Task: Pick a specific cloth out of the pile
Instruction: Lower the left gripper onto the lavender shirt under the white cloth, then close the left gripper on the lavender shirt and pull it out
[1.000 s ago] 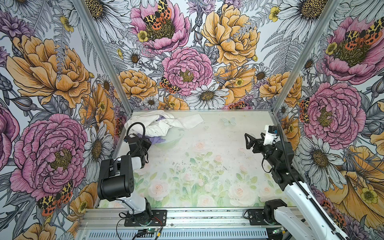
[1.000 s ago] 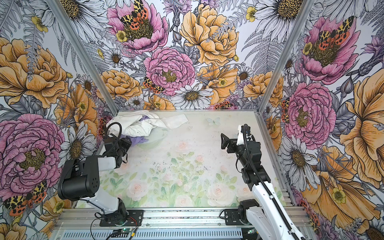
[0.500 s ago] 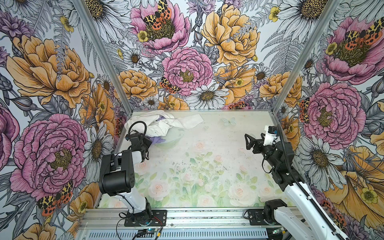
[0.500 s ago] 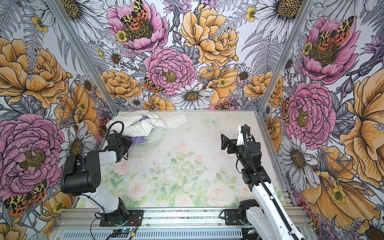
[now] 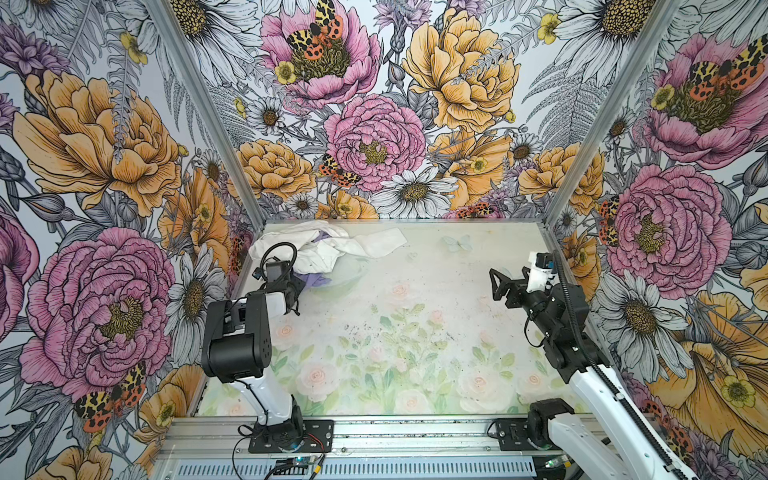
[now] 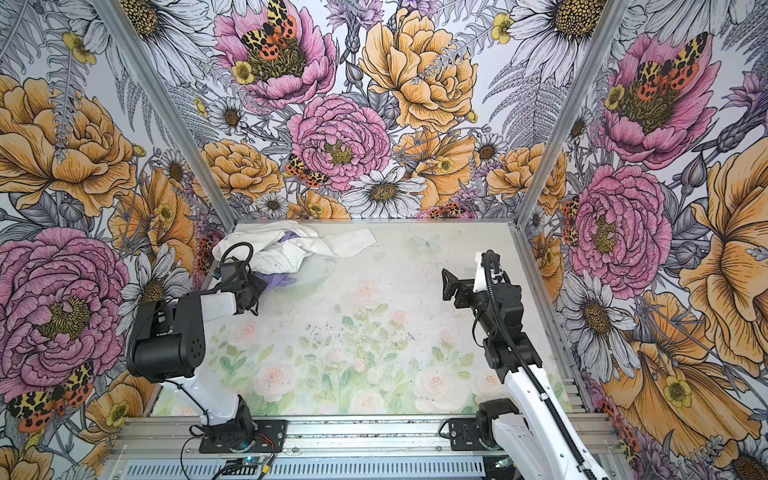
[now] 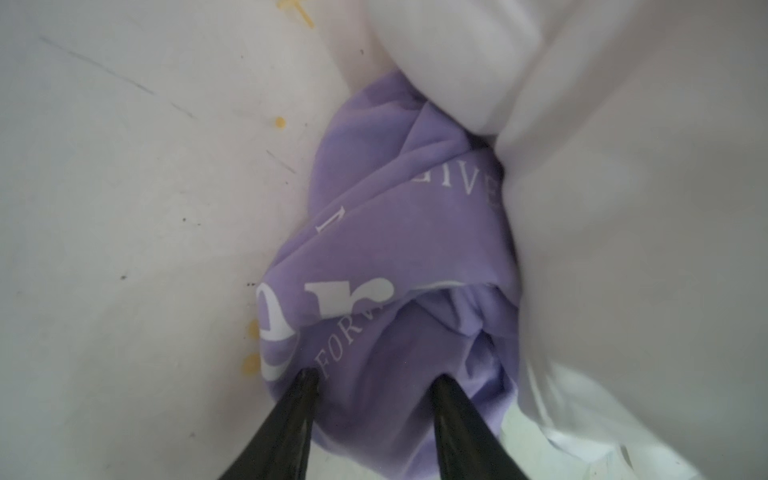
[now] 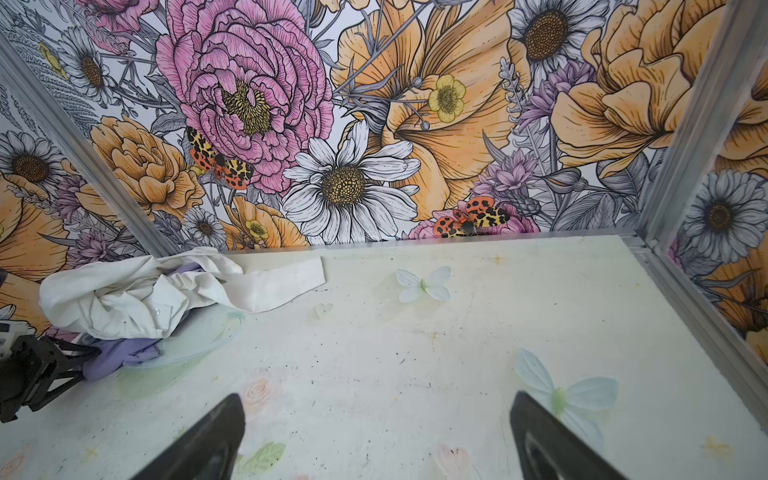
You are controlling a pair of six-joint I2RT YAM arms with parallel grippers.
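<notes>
From my remote station I am viewing the pale floral table (image 5: 436, 270), which is carrying everything else. The pile (image 5: 332, 245) of crumpled white fabric is lying in its far left corner, as both top views are showing. The cloth (image 7: 395, 249), lavender with white lettering, is poking out from under the near edge of that pile and is resting on the table. The left gripper (image 7: 376, 377) is reaching into it: its 2 black fingers (image 7: 307, 386) are standing partly apart with a bunch of lavender fabric between them, and I cannot tell whether they are pinching it. The right gripper (image 8: 378, 397) is hovering with its jaws spread wide above the table's right side, well apart from the pile.
</notes>
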